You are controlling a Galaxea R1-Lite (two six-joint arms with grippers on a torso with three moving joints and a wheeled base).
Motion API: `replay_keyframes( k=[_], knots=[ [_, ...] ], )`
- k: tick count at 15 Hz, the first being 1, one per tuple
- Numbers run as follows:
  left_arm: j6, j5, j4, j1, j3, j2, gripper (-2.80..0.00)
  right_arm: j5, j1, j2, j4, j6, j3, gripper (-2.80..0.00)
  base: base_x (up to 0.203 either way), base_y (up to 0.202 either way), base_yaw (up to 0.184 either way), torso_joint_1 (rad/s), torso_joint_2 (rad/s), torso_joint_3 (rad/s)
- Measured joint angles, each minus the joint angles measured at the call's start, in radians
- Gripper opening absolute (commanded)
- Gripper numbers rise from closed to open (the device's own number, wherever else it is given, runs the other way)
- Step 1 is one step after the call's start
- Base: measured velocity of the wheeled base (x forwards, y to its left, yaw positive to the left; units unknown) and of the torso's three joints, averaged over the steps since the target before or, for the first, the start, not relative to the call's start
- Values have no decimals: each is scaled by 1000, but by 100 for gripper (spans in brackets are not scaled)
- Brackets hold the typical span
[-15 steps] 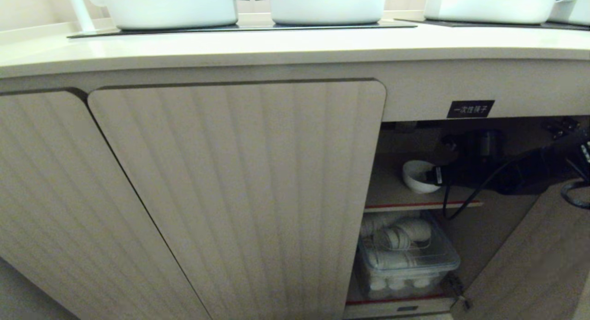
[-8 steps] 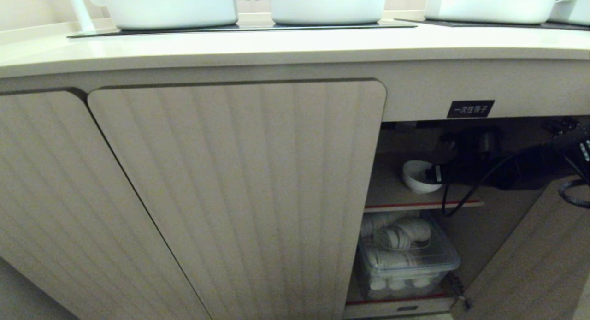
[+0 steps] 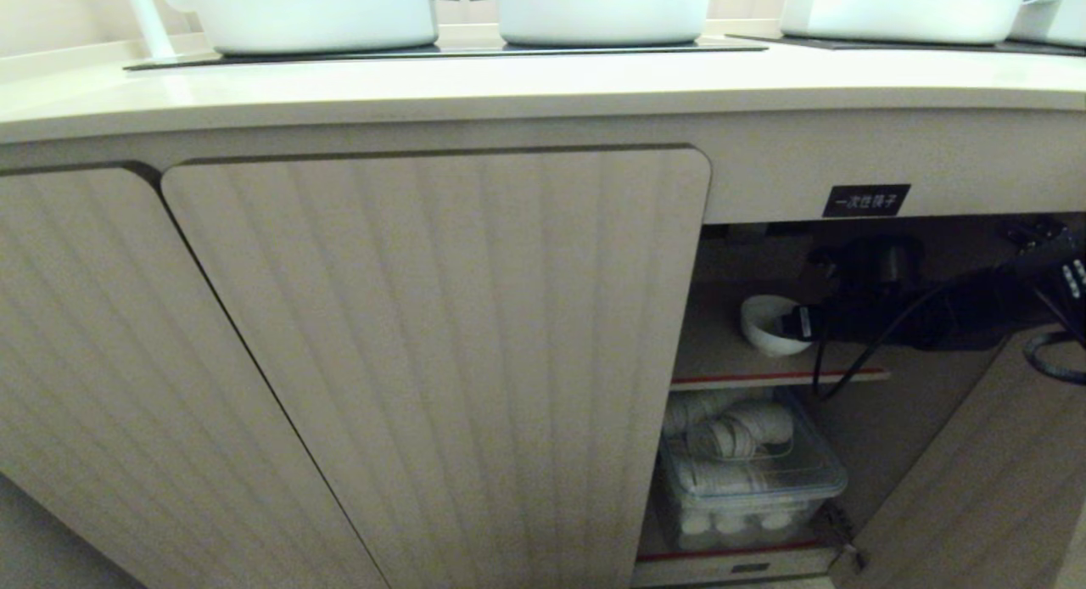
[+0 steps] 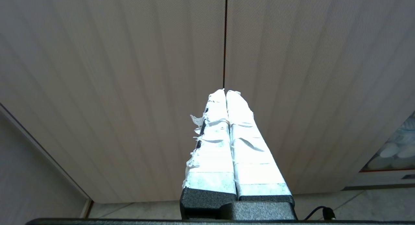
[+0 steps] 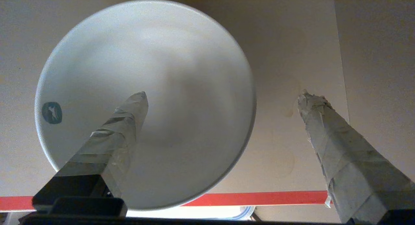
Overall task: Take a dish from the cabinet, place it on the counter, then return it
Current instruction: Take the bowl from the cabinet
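The dish, a small white bowl (image 3: 764, 326), sits on the inner shelf (image 3: 721, 356) of the open cabinet (image 3: 441, 360), below the counter (image 3: 509, 88). My right arm reaches in from the right and my right gripper (image 3: 793, 324) is at the bowl's right side. In the right wrist view the dish (image 5: 181, 56) fills much of the frame, and the right gripper (image 5: 223, 95) is open. One taped finger (image 5: 126, 121) lies over the bowl's inside and the other finger (image 5: 327, 127) stands outside it over the shelf. My left gripper (image 4: 226, 92) is shut with nothing in it, facing the closed fluted doors.
Large white pots (image 3: 314, 12) stand on black panels on the counter. A clear plastic box (image 3: 747, 479) of white ware fills the lower shelf. The open door (image 3: 976, 487) hangs at the right. Red tape (image 5: 259, 197) lines the shelf's front edge. A black label (image 3: 865, 200) sits above the opening.
The right arm's rear part has lifted a little and lies more level. The gripper stays open at the bowl, and the bowl has not moved.
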Motion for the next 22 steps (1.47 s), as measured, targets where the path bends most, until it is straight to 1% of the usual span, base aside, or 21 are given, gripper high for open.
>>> replay_keyframes(
  k=[7, 22],
  knots=[
    [0, 0, 0, 0, 0, 0, -280, -2, 0, 7, 84, 0, -59, 0, 0, 0, 0, 0, 0, 0],
    [0, 0, 0, 0, 0, 0, -280, 9, 0, 18, 145, 0, -74, 0, 0, 0, 0, 0, 0, 0]
  ],
)
